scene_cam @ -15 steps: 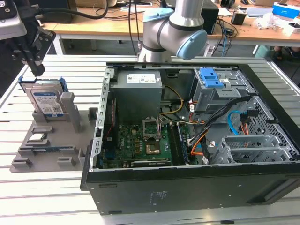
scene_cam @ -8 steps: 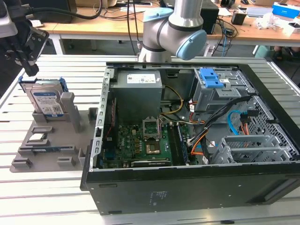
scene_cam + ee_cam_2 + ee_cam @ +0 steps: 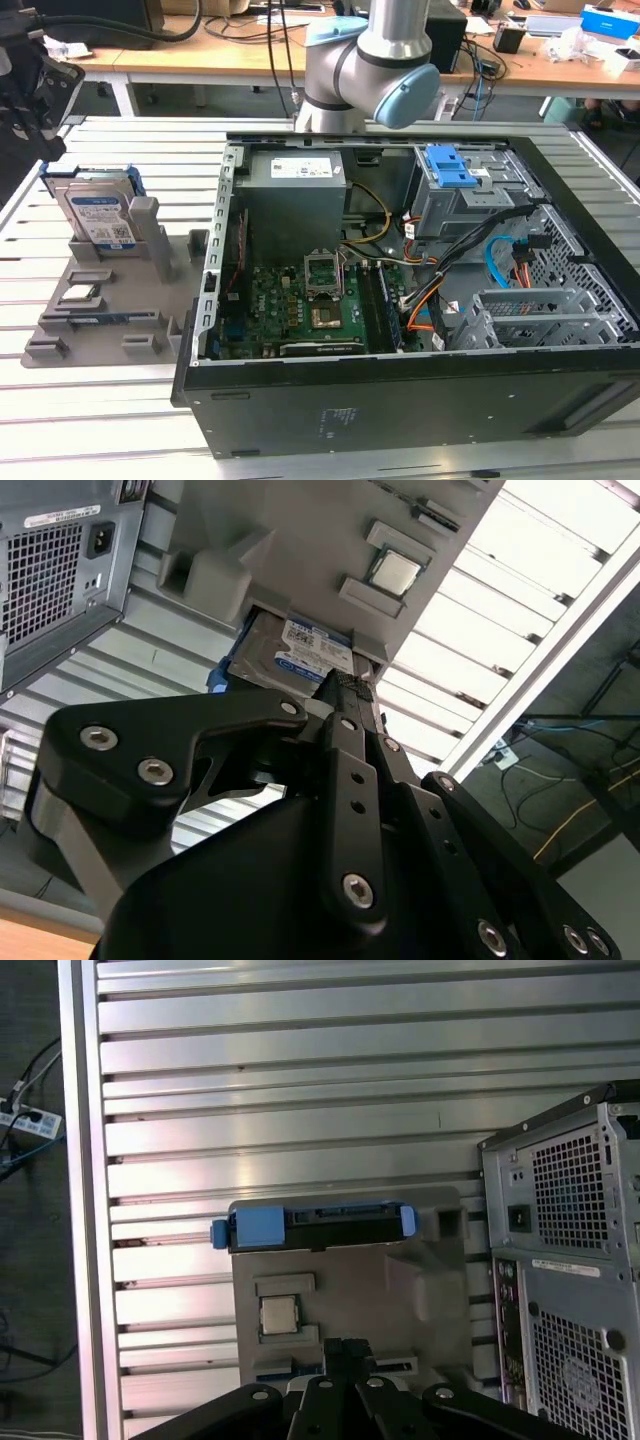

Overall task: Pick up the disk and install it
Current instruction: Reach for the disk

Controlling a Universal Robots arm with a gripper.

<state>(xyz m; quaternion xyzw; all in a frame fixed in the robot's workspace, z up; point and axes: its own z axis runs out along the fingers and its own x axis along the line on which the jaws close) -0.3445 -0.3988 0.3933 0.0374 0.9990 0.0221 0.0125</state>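
- The disk (image 3: 97, 212) stands on edge in a slot of the grey holder (image 3: 150, 335) on the table (image 3: 100, 420), beside the open case (image 3: 400, 405).
- A chip (image 3: 80, 294) lies in another pocket (flat).
- My gripper (image 3: 347, 1348) hangs over the holder, closed up and empty.

The exterior view looks down steeply on the open computer case (image 3: 400, 400), grey holder (image 3: 105, 330) at the exterior view's left; my first wrist view faces straight down on the slatted worktop (image 3: 300, 1080) from well above; my second wrist view slants along my end effector (image 3: 345, 685), nearer; all three share the holder, its disk (image 3: 98, 212) and the case.
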